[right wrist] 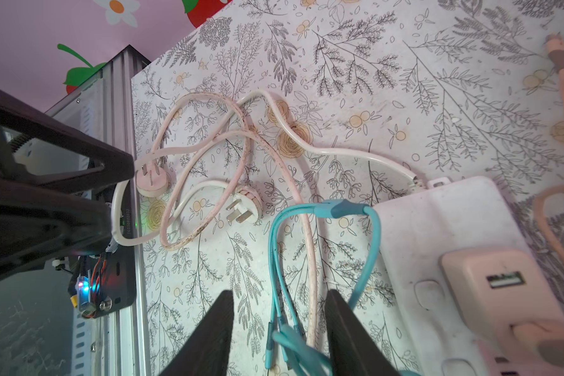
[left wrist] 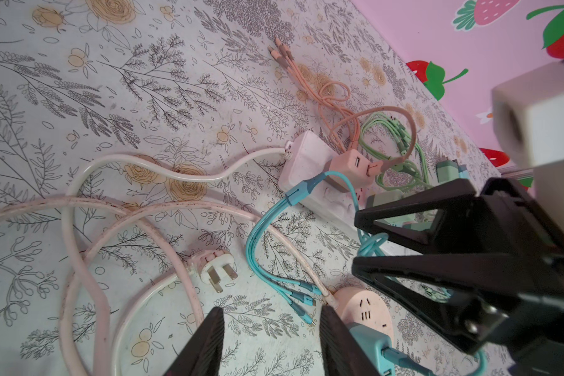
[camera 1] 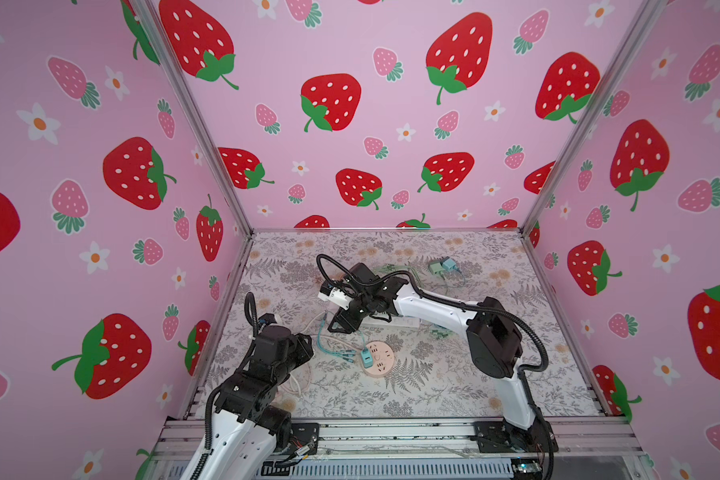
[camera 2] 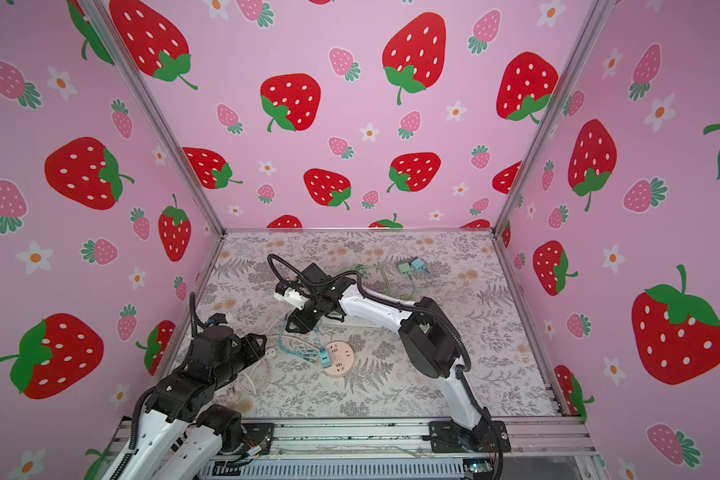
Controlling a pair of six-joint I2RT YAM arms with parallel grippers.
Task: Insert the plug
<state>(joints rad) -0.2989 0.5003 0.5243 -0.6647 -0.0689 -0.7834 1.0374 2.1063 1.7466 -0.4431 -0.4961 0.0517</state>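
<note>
A pink charger plug sits in the white power strip, also seen in the left wrist view as the pink plug on the strip. My right gripper hangs open beside the strip's cable end, with a teal cable raised off the table between its fingers. In both top views it covers the pink plug. My left gripper is open and empty over the cords, near a round pink socket that holds a teal charger.
Two white three-prong plugs lie loose among looped white and pink cords. Pink and green cable bundles lie behind the strip. Green and teal chargers sit at the back right. The round socket is mid-table.
</note>
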